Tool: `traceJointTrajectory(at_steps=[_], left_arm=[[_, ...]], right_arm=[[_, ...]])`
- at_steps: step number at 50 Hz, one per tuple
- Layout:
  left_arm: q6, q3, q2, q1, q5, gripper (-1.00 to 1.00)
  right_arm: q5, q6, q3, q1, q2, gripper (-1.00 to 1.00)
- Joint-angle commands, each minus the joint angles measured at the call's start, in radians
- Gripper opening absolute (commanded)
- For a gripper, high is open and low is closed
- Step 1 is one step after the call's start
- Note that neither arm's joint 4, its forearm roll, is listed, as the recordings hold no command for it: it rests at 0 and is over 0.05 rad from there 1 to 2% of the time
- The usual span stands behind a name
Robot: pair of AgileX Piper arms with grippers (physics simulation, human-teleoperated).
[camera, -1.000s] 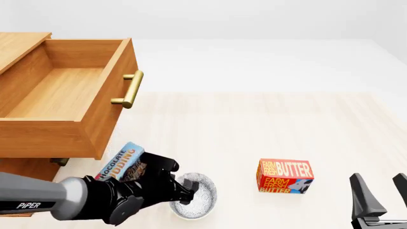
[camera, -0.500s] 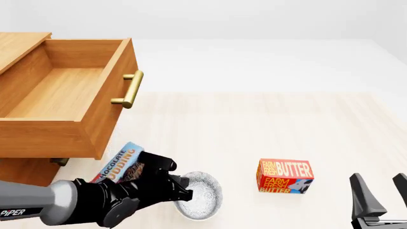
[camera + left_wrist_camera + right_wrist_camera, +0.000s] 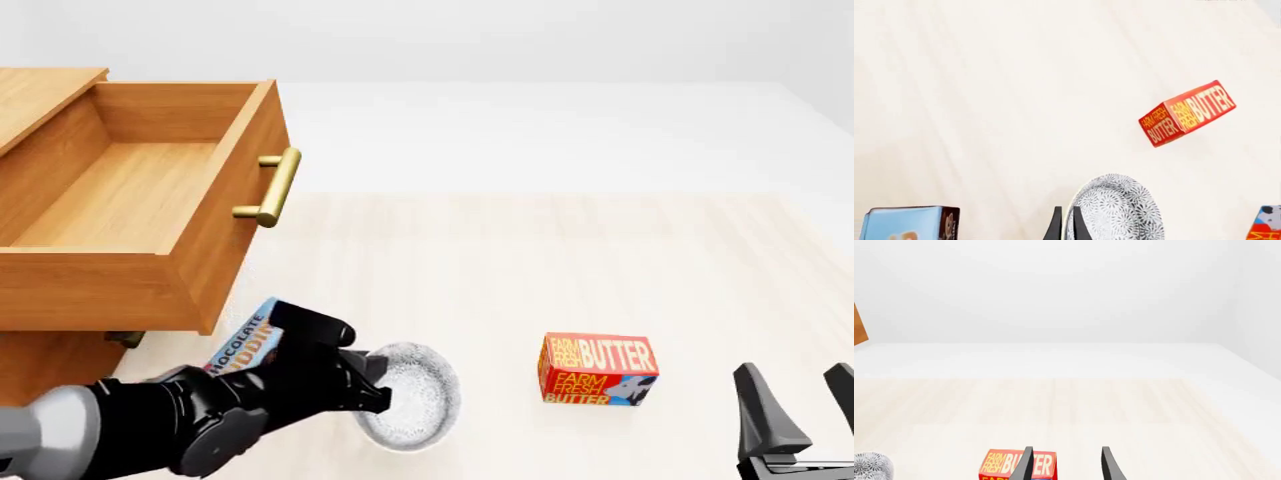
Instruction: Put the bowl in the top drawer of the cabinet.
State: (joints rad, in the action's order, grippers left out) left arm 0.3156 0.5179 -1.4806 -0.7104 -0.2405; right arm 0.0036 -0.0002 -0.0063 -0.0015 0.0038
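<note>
My left gripper [image 3: 370,390] is pinched thin on the left rim of the bowl [image 3: 411,405], low beside the chocolate box [image 3: 247,343]. With only 1 edge held, I reckon it could tip or slip on the lift. The top drawer [image 3: 127,205] is wide open with nothing in it. My right gripper [image 3: 797,415] idles apart, near the butter box [image 3: 597,370].

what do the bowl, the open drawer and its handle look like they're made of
The bowl: likely glazed ceramic, white with a fine grey speckle pattern and a smooth rim. The top drawer: light-brown wood, with visible grain on its floor and walls, matte. Its handle: looks like brass or brass-coloured metal, a yellow bar with a soft sheen. These are simulator renders, so materials are only as they appear.
</note>
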Motion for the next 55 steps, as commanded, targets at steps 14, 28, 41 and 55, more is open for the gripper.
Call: traceJointTrajectory(at_steps=[14,28,41,55], left_arm=[[-0.019,-0.028,0.114,-0.003,0.038,-1.0],[-0.074,-0.028,0.216,-0.009,0.087,-1.0],[-0.089,-0.035,0.327,-0.028,0.141,-1.0],[-0.119,-0.011,0.411,-0.04,0.204,-1.0]], right_arm=[[-0.001,0.0,0.001,0.0,0.0,1.0],[-0.001,0.0,0.001,0.0,0.0,1.0],[-0.001,0.0,0.001,0.0,0.0,1.0],[-0.001,0.0,0.001,0.0,0.0,1.0]])
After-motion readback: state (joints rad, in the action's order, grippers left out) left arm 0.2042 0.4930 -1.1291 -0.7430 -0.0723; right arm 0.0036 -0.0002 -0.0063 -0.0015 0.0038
